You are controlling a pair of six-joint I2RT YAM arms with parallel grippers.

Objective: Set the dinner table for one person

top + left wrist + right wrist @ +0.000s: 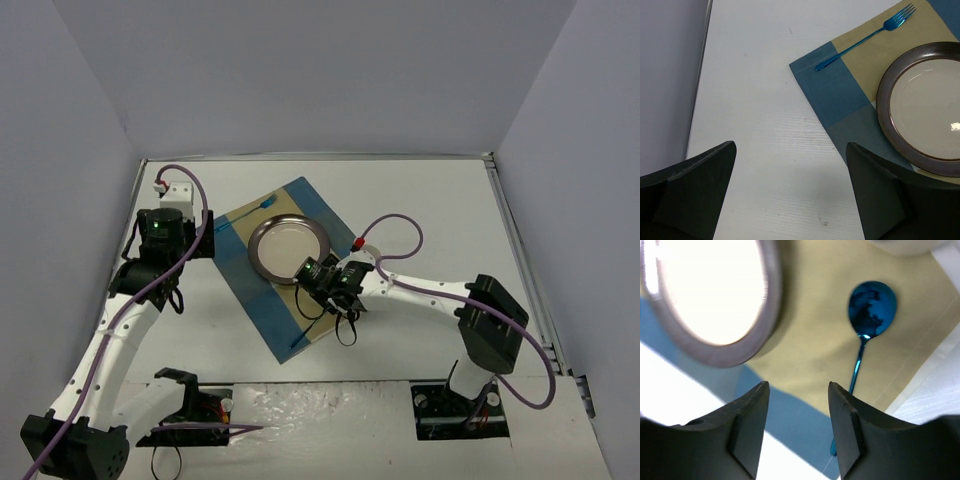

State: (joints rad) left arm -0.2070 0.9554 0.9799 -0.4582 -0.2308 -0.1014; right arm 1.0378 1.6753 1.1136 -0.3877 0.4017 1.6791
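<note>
Two claws are seen above the counter [430, 200], whose white top stretches out on every side of the plate [285, 245]. The plate, dark-rimmed with a pale centre, is set on a blue-and-tan mat [250, 290] that is laid askew on the counter.

A blue fork [243, 213] is laid flat on the mat to the far left of the plate, apart from its rim, with the tines turned toward the far side. A blue spoon [870, 315] is laid flat on the tan part of the mat on the plate's near side, also apart from the rim, and its handle end is brought close to the mat's edge.

The right claw [798, 386] is held low over the mat at the plate's near-right rim. Its jaws are parted by a moderate gap and nothing is gripped, the spoon lying just beyond the tips.

The left claw [790, 145] is held well to the left of the plate, over bare counter beside the mat's corner, with its jaws spread wide and nothing between them
</note>
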